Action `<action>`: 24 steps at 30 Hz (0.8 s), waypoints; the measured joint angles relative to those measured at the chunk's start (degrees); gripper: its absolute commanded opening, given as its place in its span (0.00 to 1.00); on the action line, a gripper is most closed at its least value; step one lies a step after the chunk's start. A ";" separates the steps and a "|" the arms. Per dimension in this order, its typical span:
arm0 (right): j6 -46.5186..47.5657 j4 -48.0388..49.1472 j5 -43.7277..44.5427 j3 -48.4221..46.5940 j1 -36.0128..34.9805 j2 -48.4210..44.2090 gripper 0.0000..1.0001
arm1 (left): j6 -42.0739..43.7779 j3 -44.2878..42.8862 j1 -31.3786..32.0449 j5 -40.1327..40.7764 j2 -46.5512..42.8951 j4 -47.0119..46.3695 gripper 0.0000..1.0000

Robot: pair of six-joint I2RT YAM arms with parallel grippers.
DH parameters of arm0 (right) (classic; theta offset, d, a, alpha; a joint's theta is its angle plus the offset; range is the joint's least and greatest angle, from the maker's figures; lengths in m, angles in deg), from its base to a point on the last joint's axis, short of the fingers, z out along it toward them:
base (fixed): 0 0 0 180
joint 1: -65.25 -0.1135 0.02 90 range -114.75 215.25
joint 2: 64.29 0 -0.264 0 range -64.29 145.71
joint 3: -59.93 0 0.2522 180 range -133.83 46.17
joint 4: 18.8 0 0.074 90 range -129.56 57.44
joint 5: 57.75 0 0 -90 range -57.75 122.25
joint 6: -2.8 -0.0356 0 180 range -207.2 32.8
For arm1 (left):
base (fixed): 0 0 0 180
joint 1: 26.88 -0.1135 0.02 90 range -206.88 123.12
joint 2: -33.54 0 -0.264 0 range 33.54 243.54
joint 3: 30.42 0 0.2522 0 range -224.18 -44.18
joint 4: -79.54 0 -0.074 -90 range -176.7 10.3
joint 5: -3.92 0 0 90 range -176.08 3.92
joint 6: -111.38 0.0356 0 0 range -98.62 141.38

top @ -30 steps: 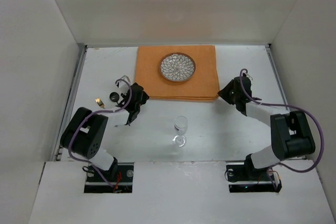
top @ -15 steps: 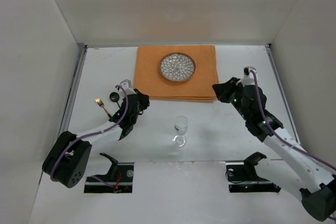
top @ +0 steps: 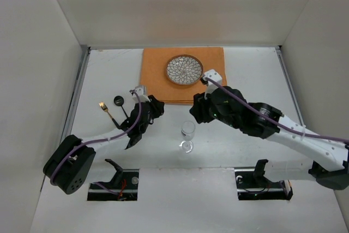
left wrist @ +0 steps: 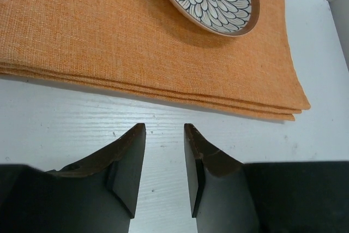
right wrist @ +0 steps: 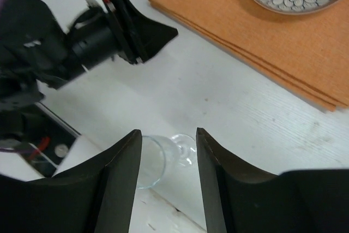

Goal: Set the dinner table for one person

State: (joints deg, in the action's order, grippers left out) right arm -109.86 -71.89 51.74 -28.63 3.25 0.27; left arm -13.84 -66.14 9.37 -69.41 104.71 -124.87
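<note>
Surface (top: 256,75): big flat rect. top, matte white, plain, no marks, far bigger than anything on it. Lies level and fills most of the top view. A thin grey strip edges it on L and R sides. Close up, both wrist views show a faint streaky grain and a few tiny dark specks in the white. Carries an orange mat (top: 158,80) at far-ctr, reaching the far edge, and a glass (top: 187,130) upright near ctr.

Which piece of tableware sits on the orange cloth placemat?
Only the round flower-patterned ceramic plate; the clear wine glass, the small gold fork and the round-headed black utensil all rest on the bare white table.
</note>
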 measured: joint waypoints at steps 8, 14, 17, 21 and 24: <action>3.17 -8.70 1.46 -3.61 -1.99 7.52 0.50 | 0.07 1.09 -1.51 0.44 -0.68 -0.22 0.36; 3.85 -10.47 1.03 -3.80 -3.37 9.27 0.46 | 0.04 1.09 -1.55 0.52 -0.68 -0.24 0.37; 3.89 -10.62 0.48 -3.82 -3.41 9.81 0.45 | 0.04 1.09 -1.75 0.50 -0.68 -0.24 0.37; 3.96 -10.51 -0.52 -3.80 -3.41 11.34 0.41 | 0.02 1.09 -1.86 0.52 -0.68 -0.24 0.37; 4.39 -10.19 -1.62 -3.61 -3.39 12.52 0.29 | 0.02 1.09 -1.88 0.52 -0.68 -0.24 0.37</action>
State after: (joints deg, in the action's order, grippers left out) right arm -105.46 -82.07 50.12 -32.24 -0.14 12.79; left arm -13.82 -65.04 7.49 -68.88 104.04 -125.11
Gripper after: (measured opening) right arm 0.356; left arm 0.368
